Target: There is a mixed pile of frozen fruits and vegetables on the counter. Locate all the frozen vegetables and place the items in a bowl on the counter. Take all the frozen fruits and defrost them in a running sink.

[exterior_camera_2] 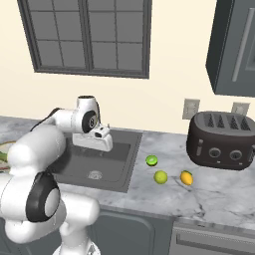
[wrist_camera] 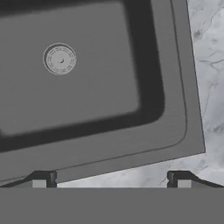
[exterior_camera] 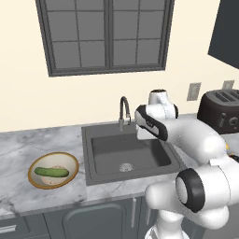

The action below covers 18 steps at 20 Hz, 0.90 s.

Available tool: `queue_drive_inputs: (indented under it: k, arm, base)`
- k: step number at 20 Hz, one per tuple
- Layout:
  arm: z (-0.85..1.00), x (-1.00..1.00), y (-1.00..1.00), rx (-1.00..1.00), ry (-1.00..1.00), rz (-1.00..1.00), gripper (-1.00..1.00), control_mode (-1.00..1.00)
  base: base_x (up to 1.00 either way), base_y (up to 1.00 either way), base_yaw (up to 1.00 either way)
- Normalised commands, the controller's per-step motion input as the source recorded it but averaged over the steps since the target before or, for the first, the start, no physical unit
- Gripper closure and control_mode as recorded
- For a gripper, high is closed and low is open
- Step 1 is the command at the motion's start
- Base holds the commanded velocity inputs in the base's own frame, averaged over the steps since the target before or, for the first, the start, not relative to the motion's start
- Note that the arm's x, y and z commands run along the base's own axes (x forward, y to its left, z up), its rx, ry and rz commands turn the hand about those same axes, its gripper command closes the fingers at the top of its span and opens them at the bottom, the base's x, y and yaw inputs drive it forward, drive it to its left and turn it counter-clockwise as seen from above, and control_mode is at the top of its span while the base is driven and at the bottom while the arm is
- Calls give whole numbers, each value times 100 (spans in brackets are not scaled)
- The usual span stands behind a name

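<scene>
The long dark green cucumber [exterior_camera: 51, 172] lies in the tan-rimmed bowl [exterior_camera: 32, 164] on the marble counter [exterior_camera: 28, 142], left of the sink [exterior_camera: 88, 154]. Right of the sink [exterior_camera_2: 130, 167], three small round items sit on the counter [exterior_camera_2: 219, 191]. They are a darker green fruit [exterior_camera_2: 152, 160], a yellow-green fruit [exterior_camera_2: 160, 177] and a yellow-orange fruit [exterior_camera_2: 186, 178]. My gripper [wrist_camera: 111, 181] hangs open and empty above the basin's right part, with the drain [wrist_camera: 60, 58] below. The hand [exterior_camera_2: 97, 141] is well left of the three items.
A tall curved dark faucet [exterior_camera: 123, 109] stands behind the basin; no water is visible. A dark toaster [exterior_camera_2: 221, 140] sits at the back right, just behind the round items. A window and a wall cabinet [exterior_camera_2: 234, 45] are above the counter.
</scene>
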Motion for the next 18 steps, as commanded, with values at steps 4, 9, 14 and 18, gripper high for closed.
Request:
queue_drive_inputs:
  k: [4, 9, 14, 18]
  arm:
    - [-1, -13, -78, 0, -27, 0, -100, -100]
    - [12, 5, -65, -9, -7, 1, -100, -100]
    - [16, 13, -79, -8, 0, 0, -100, -100]
    - [0, 12, -83, -1, 5, -4, -100, -100]
  base:
    - [0, 0, 0]
    - [0, 0, 0]
    - [0, 0, 0]
    - [0, 0, 0]
